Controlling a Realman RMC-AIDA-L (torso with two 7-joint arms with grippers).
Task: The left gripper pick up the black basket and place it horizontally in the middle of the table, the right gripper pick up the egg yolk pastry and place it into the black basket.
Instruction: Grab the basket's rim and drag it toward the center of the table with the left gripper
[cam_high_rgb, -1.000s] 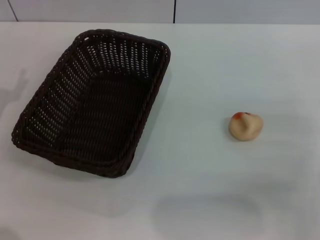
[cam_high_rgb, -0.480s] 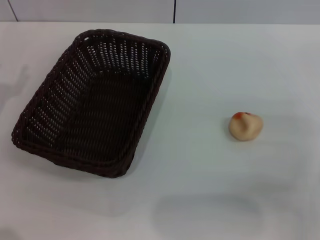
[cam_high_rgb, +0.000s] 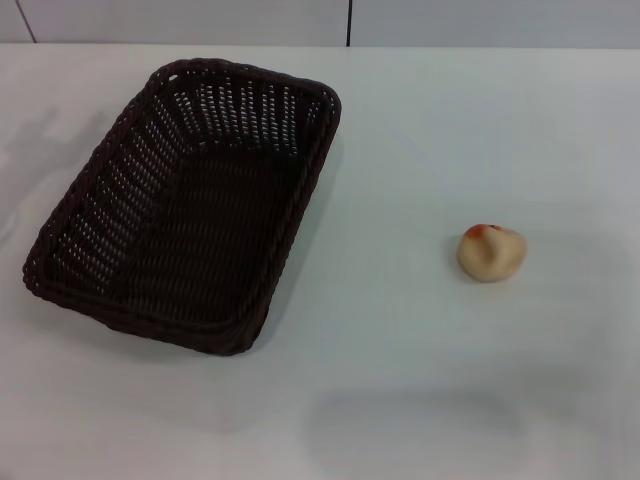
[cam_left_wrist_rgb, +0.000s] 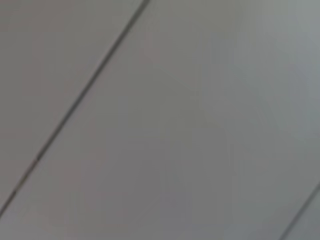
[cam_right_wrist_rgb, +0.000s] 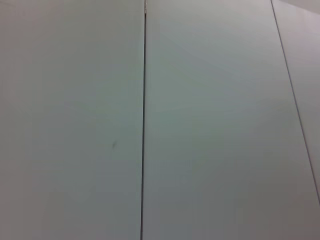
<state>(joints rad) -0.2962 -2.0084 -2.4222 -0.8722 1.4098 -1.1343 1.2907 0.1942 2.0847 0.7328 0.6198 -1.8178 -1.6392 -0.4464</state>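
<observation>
You see no writing. Head view: black basket (cam_high_rgb: 185, 205) far left on tabletop (cam_high_rgb: 400, 150), egg yolk pastry (cam_high_rgb: 491, 252) well apart, right. Wrist views: plain seamed panels only; can't tell either claw's state.

Lab-like: bare white table (cam_high_rgb: 420, 130), panelled wall (cam_right_wrist_rgb: 210, 120)

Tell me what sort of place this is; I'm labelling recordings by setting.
Probably a staged test bench: a plain white table, pale panelled wall behind, and only a dark woven wicker basket and small tan pastry.
</observation>
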